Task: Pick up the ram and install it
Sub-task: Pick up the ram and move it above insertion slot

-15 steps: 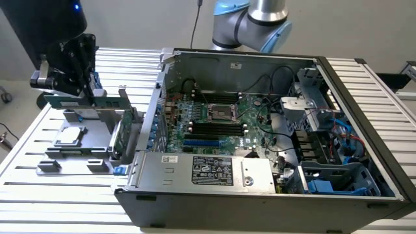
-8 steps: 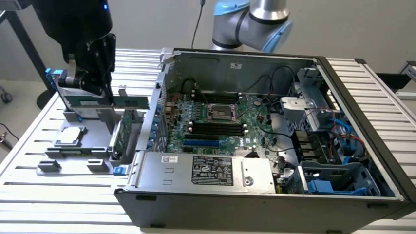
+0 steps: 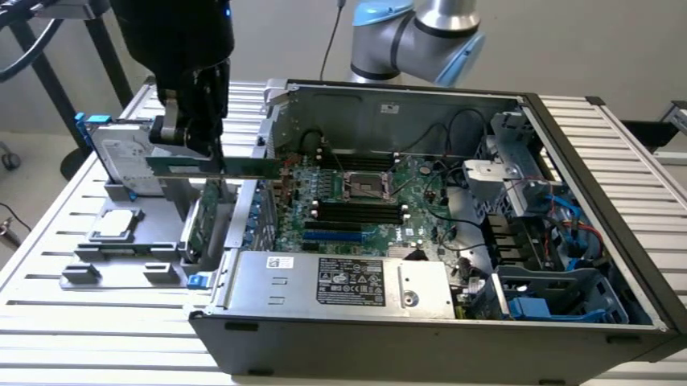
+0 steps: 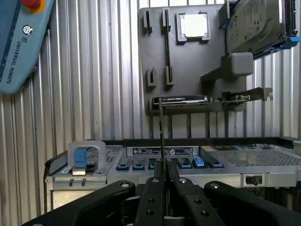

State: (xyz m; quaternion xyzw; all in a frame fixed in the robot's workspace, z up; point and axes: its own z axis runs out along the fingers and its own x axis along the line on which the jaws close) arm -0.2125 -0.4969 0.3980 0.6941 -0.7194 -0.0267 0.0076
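Exterior and wrist views of a single arm at an open computer case on a slatted table. The gripper, at ten o'clock in the exterior view, hangs above the table with its fingers clenched on the ram. The ram is a thin green stick held level in the air, and its free end points toward three o'clock and, from this camera, meets the case's wall. At the gripper in the wrist view, the ram appears edge-on, a dark sliver standing straight out from between the pressed-together fingers. The motherboard lies on the case floor at four o'clock from the gripper. Its black memory slots run side by side near the centre, well apart from the ram. A labelled power supply lies along the case's six o'clock edge. The grey fixture sits at nine o'clock from the case. It carries a chip, a hard drive in a blue frame at its twelve o'clock end, and a card standing on edge just below the ram. The wrist view shows the same fixture, chip, hard drive and card beyond the ram, with a blue pendant marked UNIVERSAL ROBOTS off to one side. The arm's blue-capped joint rises behind the case at twelve o'clock.
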